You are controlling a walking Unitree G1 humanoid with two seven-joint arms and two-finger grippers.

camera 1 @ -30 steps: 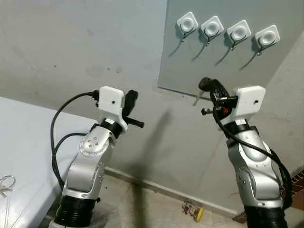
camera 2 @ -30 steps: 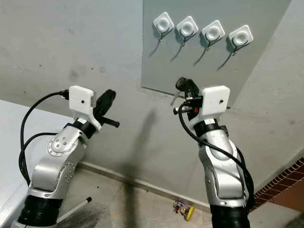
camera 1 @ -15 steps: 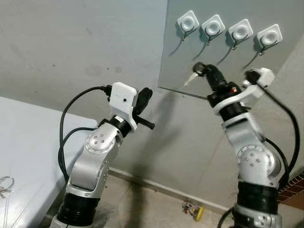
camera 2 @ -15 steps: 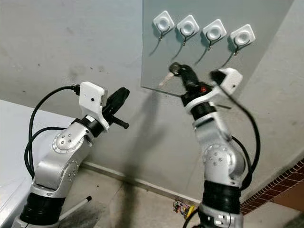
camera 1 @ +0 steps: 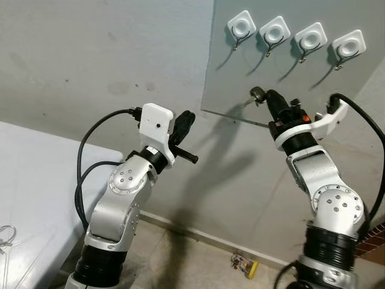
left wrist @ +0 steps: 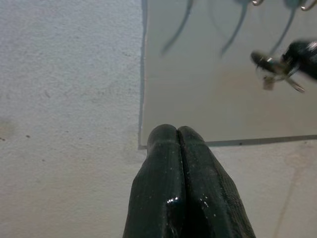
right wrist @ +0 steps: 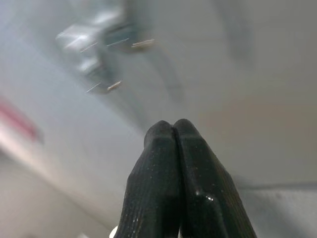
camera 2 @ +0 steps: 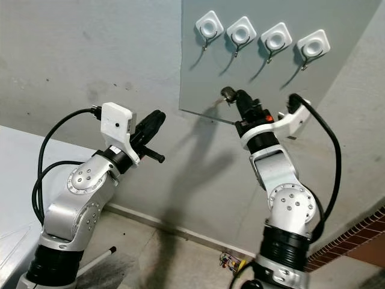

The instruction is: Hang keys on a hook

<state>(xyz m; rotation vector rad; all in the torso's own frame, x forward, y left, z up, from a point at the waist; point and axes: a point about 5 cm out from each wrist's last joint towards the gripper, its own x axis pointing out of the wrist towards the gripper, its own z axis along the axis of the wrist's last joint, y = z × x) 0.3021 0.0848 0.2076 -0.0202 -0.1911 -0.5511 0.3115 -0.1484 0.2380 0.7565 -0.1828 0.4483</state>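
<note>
At the lower left of the left eye view a pale bench (camera 1: 36, 180) carries a small wire loop at the frame's edge, too small to identify. On the floor at the bottom centre lies a small yellow and dark object (camera 1: 245, 265), well clear of the work. The left claw (camera 1: 183, 129) hangs mid-frame with its two black fingers pressed together on nothing, pointing toward the wall, idle. The right claw (camera 1: 271, 99), right of centre, has its fingers closed around the keys (camera 1: 257, 94), whose ring and blade poke out at the fingertips, just in front of the lower part of the grey panel (camera 1: 222, 72). The step in hand looks like the carry up to the hooks, with the hanging itself not yet done. Four white hooks (camera 1: 242, 27) sit in a row along the top right of the frame, all bare. The next move probably calls for raising the keys and lining the ring's opening with one hook's wire tip. Nothing blocks the path.
</note>
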